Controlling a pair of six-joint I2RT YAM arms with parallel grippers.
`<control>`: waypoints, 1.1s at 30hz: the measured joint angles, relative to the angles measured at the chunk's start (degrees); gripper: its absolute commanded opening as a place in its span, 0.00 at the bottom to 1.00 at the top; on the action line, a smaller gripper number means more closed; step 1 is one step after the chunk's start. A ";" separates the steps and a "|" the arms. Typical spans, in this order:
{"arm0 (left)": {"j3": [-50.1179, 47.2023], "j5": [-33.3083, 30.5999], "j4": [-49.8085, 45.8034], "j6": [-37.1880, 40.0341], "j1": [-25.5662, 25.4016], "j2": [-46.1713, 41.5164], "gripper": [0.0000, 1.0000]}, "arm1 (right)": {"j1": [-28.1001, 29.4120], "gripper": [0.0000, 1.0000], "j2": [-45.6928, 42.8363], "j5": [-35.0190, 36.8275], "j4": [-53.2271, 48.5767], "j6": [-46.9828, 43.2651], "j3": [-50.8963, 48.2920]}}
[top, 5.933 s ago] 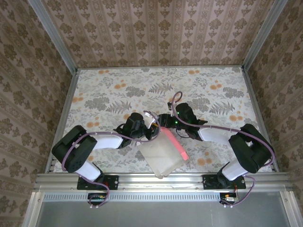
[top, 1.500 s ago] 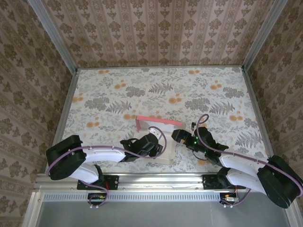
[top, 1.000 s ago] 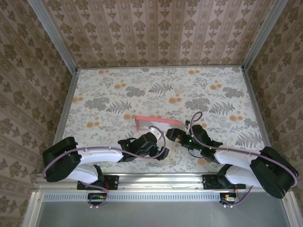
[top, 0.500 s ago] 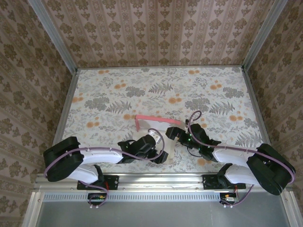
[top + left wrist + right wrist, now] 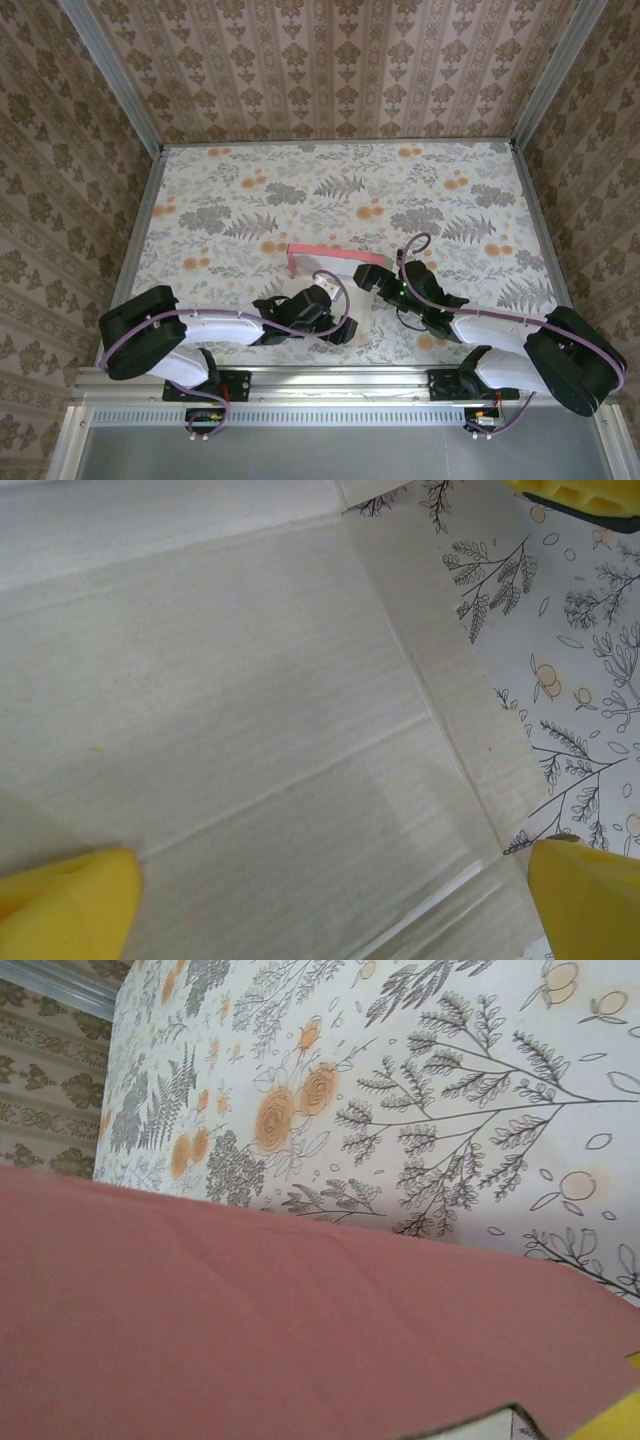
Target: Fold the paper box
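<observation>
The paper box (image 5: 352, 300) lies as a partly folded sheet near the table's front, off-white side up, with a salmon-pink flap (image 5: 330, 254) standing along its far edge. My left gripper (image 5: 338, 328) rests low on the sheet. In the left wrist view it is open, with yellow fingertips (image 5: 62, 902) wide apart over the creased off-white card (image 5: 250, 730). My right gripper (image 5: 370, 278) is at the sheet's right far corner. Close before the right wrist camera is the pink panel (image 5: 260, 1330), and one yellow fingertip (image 5: 612, 1422) shows at the corner; the other is hidden.
The floral tablecloth (image 5: 250, 200) stretches bare behind the box to the patterned back wall. A metal rail (image 5: 340, 378) runs along the near edge just behind both arm bases. A yellow fingertip of the right gripper (image 5: 580, 492) shows at the top of the left wrist view.
Since several seconds ago the sheet has turned and its pink flap now stands up at the far side. In the last second the right gripper edged in to the sheet's right corner; the left barely shifted.
</observation>
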 measured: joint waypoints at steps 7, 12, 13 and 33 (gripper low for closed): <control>0.00 -0.11 1.42 -2.12 -0.02 0.55 1.00 | -0.02 0.99 0.50 2.82 -0.50 0.02 0.00; 0.00 -0.22 2.27 -2.43 -0.07 0.90 1.00 | -0.13 0.99 1.27 3.30 -0.74 0.00 0.02; 0.00 -0.22 2.43 -2.54 -0.09 0.98 1.00 | -0.13 0.99 1.70 3.28 -0.72 0.00 0.04; 0.11 -0.24 4.48 -3.08 -1.03 1.86 1.00 | -0.42 0.98 4.37 0.52 4.57 -0.61 0.55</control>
